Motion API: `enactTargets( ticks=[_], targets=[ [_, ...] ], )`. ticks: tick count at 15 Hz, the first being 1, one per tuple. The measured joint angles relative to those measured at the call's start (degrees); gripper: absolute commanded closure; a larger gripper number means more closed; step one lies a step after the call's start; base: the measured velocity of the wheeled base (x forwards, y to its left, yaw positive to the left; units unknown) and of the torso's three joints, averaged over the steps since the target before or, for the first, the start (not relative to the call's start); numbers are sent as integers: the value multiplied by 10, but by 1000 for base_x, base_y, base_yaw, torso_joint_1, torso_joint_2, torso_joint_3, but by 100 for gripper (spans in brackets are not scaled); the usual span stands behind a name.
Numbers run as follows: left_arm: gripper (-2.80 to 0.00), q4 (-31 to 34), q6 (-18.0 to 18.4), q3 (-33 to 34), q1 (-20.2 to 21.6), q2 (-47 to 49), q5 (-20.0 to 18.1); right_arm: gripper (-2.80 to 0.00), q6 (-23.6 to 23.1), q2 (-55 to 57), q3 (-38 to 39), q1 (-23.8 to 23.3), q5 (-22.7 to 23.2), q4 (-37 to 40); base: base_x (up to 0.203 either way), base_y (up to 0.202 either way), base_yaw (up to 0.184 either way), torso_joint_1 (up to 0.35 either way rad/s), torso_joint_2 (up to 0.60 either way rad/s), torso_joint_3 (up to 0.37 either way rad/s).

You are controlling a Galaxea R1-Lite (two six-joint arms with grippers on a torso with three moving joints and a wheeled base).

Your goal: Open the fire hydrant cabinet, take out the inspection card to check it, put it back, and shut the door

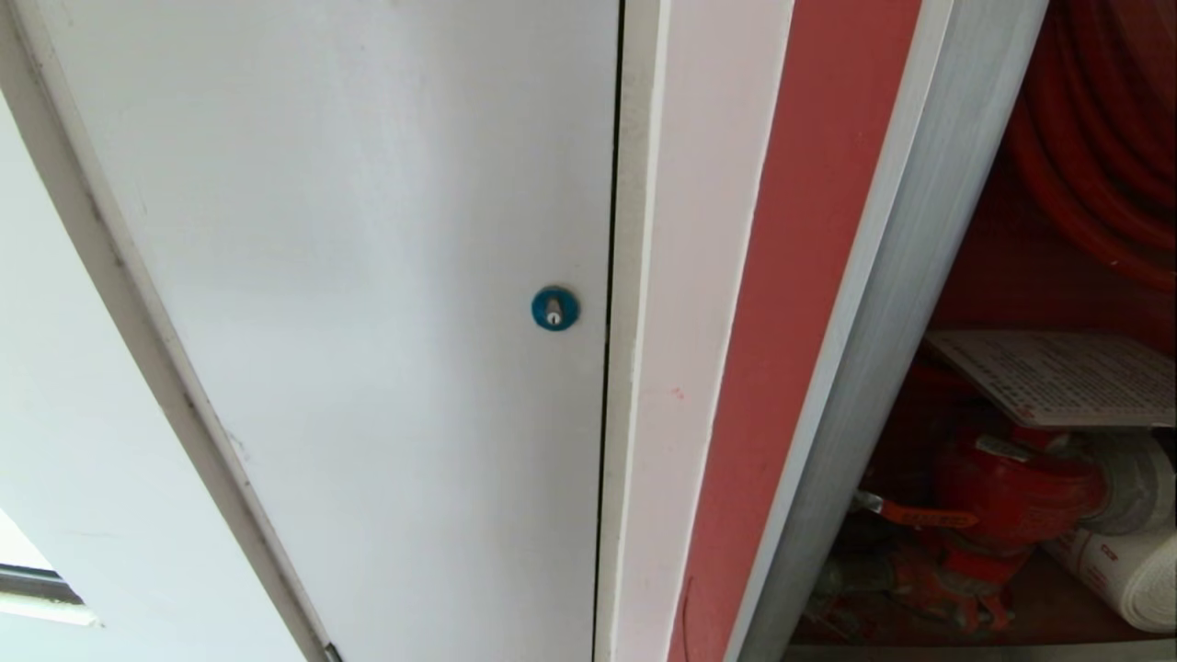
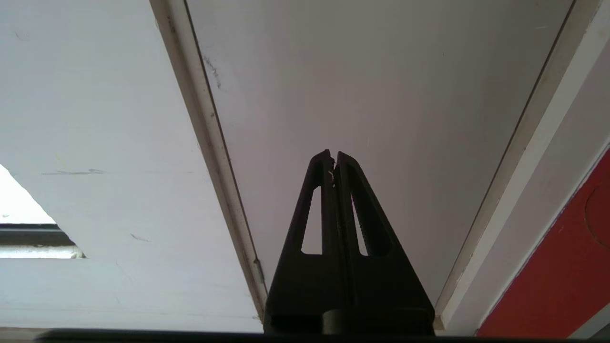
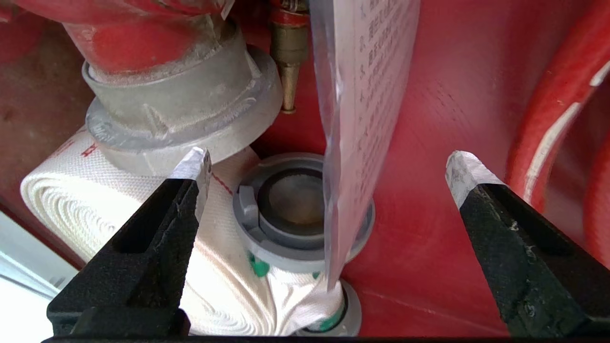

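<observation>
Red cabinet interior (image 3: 438,119) | inspection card (image 3: 362,119) white, fine-printed; right end effector (image 3: 329,166) spread

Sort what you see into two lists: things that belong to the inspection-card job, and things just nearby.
Job:
- fire hydrant cabinet, open
- inspection card, between the open right gripper fingers, not gripped

Nearby:
- white panel with blue lock
- rolled hose
- red valve
- left gripper, shut, parked

The inspection card (image 3: 362,119) stands edge-on between the right gripper (image 3: 329,166) tips — its upper end runs off the frame and its print is too fine to read. Beyond the tips, the red valve (image 3: 143,43) and white rolled hose (image 3: 95,200) are cut off. In the head view neither arm shows, and the fire hydrant cabinet (image 1: 1011,276) is cropped.
</observation>
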Motion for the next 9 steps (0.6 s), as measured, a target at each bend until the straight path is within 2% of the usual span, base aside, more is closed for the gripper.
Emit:
enactTargets(
  ticks=[2, 3, 9],
  targets=[
    [0, 0, 0, 0, 0, 0, 0, -280, 1, 12, -10, 0, 2, -1, 0, 0, 0, 0, 0, 0],
    [0, 0, 0, 0, 0, 0, 0, 0, 4, 17, -13, 0, 2, -1, 0, 0, 0, 0, 0, 0],
    [0, 0, 0, 0, 0, 0, 0, 0, 25, 24, -18, 28, 3, -1, 0, 0, 0, 0, 0, 0]
  ],
)
